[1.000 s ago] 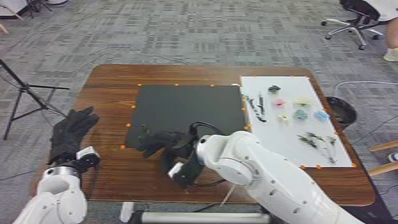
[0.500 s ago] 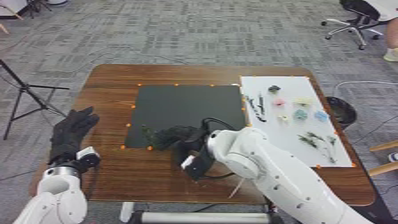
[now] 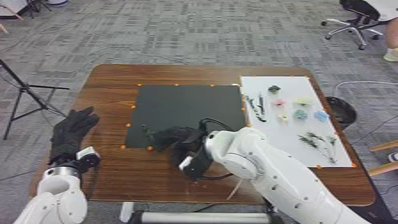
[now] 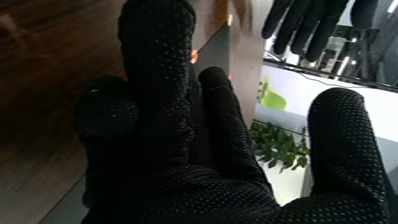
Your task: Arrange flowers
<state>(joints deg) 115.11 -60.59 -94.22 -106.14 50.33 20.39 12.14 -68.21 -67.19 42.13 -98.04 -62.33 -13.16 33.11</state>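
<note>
Head view: from above the six o'clock side of the worktop (image 3: 133, 182), facing twelve o'clock and downward, far enough for its whole surface. Right wrist view: close up, along the right hand's (image 3: 180, 137) fingers (image 4: 158, 65). Shared: worktop, both hands.

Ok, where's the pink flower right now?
In the head view, the pink flower lies on the white sheet at the right, between the long dark pieces and the pale yellow flower.

On grey carpet (image 3: 204, 42) stand 1 tripod (image 3: 25, 86) at left, 1 wheeled chair (image 3: 354, 26) and 1 bin (image 3: 349, 118) at right.
</note>
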